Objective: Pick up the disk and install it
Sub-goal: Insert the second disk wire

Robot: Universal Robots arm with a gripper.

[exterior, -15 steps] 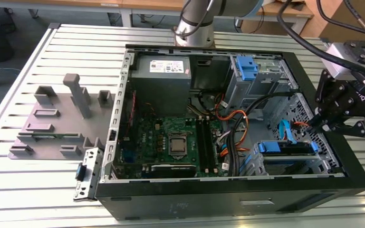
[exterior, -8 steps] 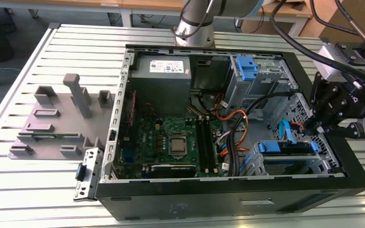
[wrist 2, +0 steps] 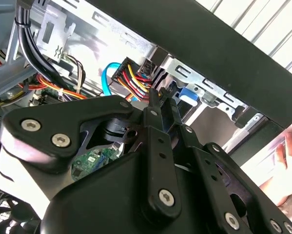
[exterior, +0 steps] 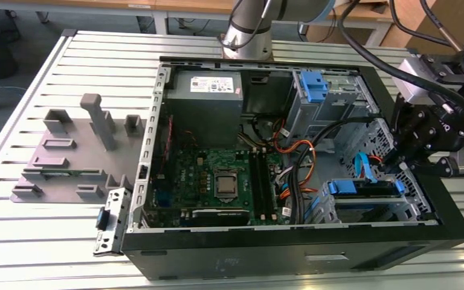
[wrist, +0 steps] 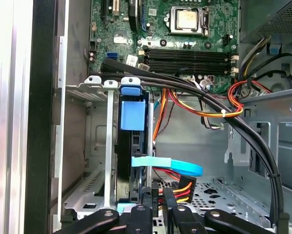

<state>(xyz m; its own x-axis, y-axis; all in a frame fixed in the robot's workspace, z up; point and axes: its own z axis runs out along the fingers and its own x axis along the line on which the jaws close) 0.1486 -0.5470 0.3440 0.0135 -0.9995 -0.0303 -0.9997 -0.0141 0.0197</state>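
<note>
Disk (exterior: 365,187) sits in its blue carrier inside the drive cage at the case's lower corner in the exterior view, so seating looks nearly finished; the gripper (exterior: 441,162) hangs just beside it. In the second wrist view, I cannot tell whether the gripper is closed. In the first wrist view, the disk (wrist: 132,146) stands edge-on in the cage, with a blue data cable (wrist: 167,165) and black cable bundle (wrist: 233,126) crowding the approach.

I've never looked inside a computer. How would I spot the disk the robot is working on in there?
Start at the open black computer case on the slatted table, then go to its corner at the exterior view's right, by the black gripper. There a metal drive cage holds the disk on edge. Its blue plastic bracket sets it apart from the grey power supply box and the green motherboard.
</note>
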